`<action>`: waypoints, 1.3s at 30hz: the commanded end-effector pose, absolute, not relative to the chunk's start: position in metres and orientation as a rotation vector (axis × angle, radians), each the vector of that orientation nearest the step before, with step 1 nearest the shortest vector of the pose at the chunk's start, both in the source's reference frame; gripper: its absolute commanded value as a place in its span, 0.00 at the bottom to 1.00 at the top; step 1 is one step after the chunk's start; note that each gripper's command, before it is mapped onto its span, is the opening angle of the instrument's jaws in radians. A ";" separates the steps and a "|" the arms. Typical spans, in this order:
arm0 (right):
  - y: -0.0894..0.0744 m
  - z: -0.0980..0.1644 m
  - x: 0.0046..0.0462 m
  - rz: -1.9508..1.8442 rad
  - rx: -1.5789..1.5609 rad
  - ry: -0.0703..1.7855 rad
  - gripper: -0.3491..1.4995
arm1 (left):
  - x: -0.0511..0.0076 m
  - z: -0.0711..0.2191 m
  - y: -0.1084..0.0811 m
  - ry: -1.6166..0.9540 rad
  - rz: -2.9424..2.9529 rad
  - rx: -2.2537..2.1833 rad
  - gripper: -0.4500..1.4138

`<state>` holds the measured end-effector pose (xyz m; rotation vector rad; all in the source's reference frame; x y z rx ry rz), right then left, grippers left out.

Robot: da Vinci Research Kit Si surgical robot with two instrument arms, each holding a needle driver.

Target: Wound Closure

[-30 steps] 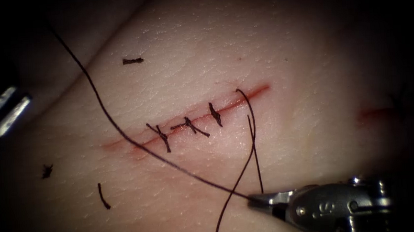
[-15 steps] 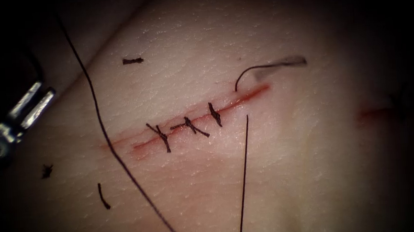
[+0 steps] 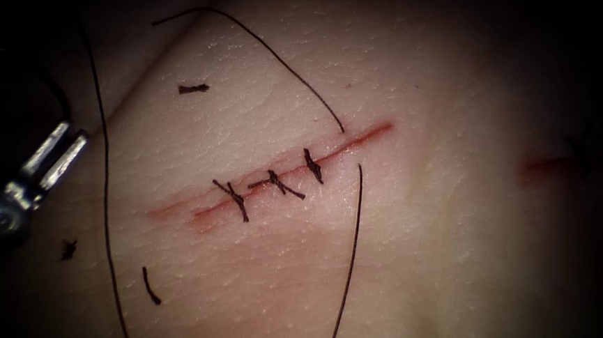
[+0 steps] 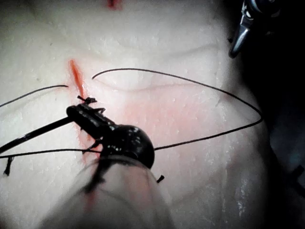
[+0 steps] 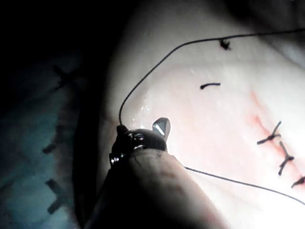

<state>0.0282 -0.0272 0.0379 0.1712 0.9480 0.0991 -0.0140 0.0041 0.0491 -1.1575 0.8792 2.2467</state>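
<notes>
**right tool off the endoscope picture, thread thrown slack across the tissue**

endoscope view: a second ago the right tool sat at the tissue's near edge with the thread at its tip. it has since left this picture. the strand that rises from the far lip of the cut, just right of the three tied stitches, no longer drops toward the near edge. it now arcs loosely toward the tissue's far left corner. its partner leaves the near lip and runs off the near edge. a third run lies along the left edge. the left tool has come in a little at the left edge, its jaws holding the curved needle at their tips. cut ends of thread lie scattered toward that side. by my reading, this fourth pass sits slack and untied.

left wrist view: the left tool hangs over the stitched stretch of the cut, with thread loops lying round it. the right tool stands well apart, beyond the tissue's edge.

right wrist view: the thread runs right up to the right tool's tip. i cannot tell whether the tool grips it.
</notes>
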 end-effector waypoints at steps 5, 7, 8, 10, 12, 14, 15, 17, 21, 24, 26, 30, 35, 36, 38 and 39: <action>-0.024 0.038 0.0256 0.089 0.135 0.969 0.96 | -0.0145 0.050 0.003 0.875 2.251 -1.157 0.00; -0.022 0.039 0.0245 0.074 0.132 0.966 0.97 | -0.0145 0.050 0.003 0.873 2.254 -1.157 0.00; -0.022 0.039 0.0239 0.064 0.123 0.968 0.96 | -0.0145 0.050 0.003 0.873 2.254 -1.157 0.00; -0.020 0.040 0.0227 0.042 0.090 0.964 0.93 | -0.0145 0.050 0.003 0.873 2.254 -1.157 0.00; -0.018 0.042 0.0219 0.062 0.061 0.970 0.92 | -0.0146 0.050 0.003 0.871 2.257 -1.155 0.00; -0.017 0.044 0.0215 0.059 0.029 0.962 0.92 | -0.0147 0.050 0.003 0.870 2.259 -1.154 0.00; -0.016 0.045 0.0215 0.049 0.012 0.954 0.92 | -0.0147 0.050 0.003 0.869 2.262 -1.154 0.00; -0.015 0.048 0.0217 0.037 -0.013 0.936 0.92 | -0.0148 0.050 0.003 0.866 2.268 -1.152 0.00; -0.014 0.052 0.0225 0.008 -0.051 0.932 0.93 | -0.0150 0.050 0.003 0.864 2.276 -1.149 0.00; -0.013 0.055 0.0234 -0.013 -0.058 0.937 0.92 | -0.0151 0.050 0.003 0.861 2.282 -1.147 0.00; -0.013 0.056 0.0241 -0.047 -0.073 0.941 0.91 | -0.0151 0.050 0.003 0.861 2.281 -1.146 0.00; -0.012 0.060 0.0250 -0.086 -0.070 0.964 0.89 | -0.0150 0.050 0.003 0.858 2.285 -1.145 0.00; -0.013 0.062 0.0253 -0.140 -0.052 0.981 0.86 | -0.0149 0.050 0.003 0.858 2.285 -1.146 0.00; -0.013 0.062 0.0254 -0.147 -0.048 0.977 0.86 | -0.0150 0.050 0.003 0.858 2.285 -1.146 0.00; -0.013 0.063 0.0255 -0.158 -0.044 0.972 0.86 | -0.0150 0.050 0.003 0.858 2.285 -1.145 0.00; -0.013 0.064 0.0255 -0.162 -0.046 0.972 0.85 | -0.0150 0.050 0.003 0.858 2.285 -1.145 0.00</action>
